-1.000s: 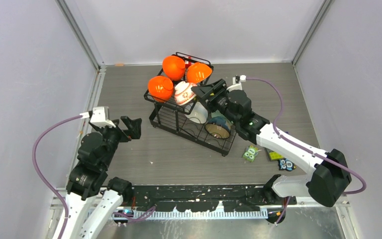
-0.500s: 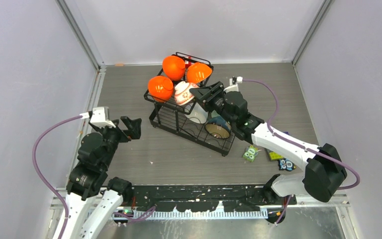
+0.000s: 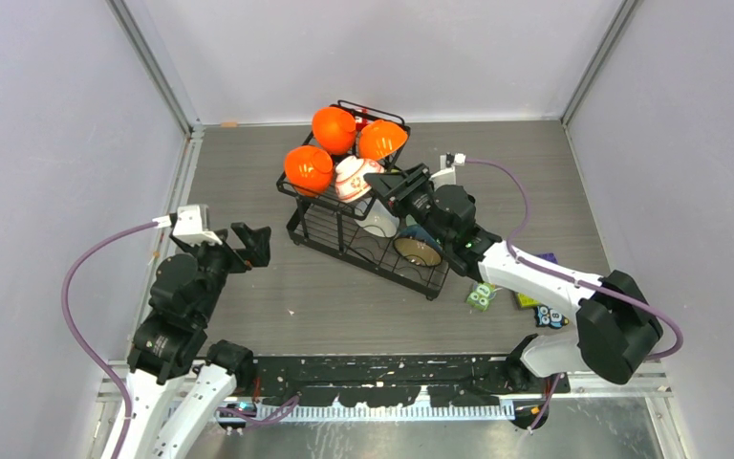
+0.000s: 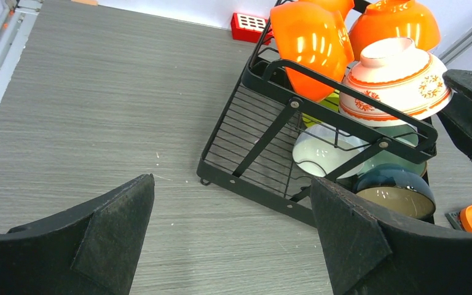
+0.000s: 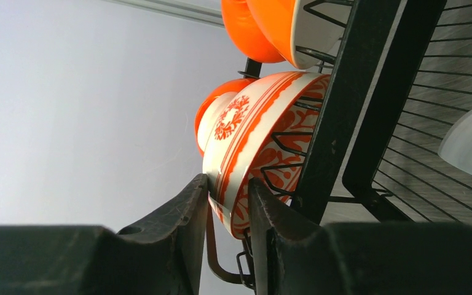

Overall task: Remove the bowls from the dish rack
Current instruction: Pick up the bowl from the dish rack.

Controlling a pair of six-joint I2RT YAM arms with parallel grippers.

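In the upper basket of the dish rack (image 3: 339, 237), at the corner nearest my right arm, the patterned bowl (image 3: 354, 178) leans tilted with its foot uppermost, white with red bands and flowers. My right end effector (image 3: 375, 179) is closing on its rim: in the right wrist view one finger (image 5: 184, 209) is at the outside of the bowl, the other at the inside, and the rim is between them with space still left in the gap. The basket's black frame runs just beside that second finger.

Three orange bowls (image 3: 334, 129) share the same basket, one touching the patterned bowl on its left, two behind it. In the lower tier stand a plain white bowl (image 4: 319, 157), a dark bowl (image 4: 396, 193) with a tan inside, and a pale mint bowl (image 4: 399, 163) between and behind them. A red tag (image 4: 249, 26) shows at the far side of the rack.

My left end effector (image 3: 253, 246) hangs over the bare grey bench (image 3: 248, 163), well apart from the rack, its jaws spread wide with nothing between them.

On the bench near the rack's front right corner lies an owl card (image 3: 481, 295), with more flat pieces (image 3: 540, 308) to the right of it.
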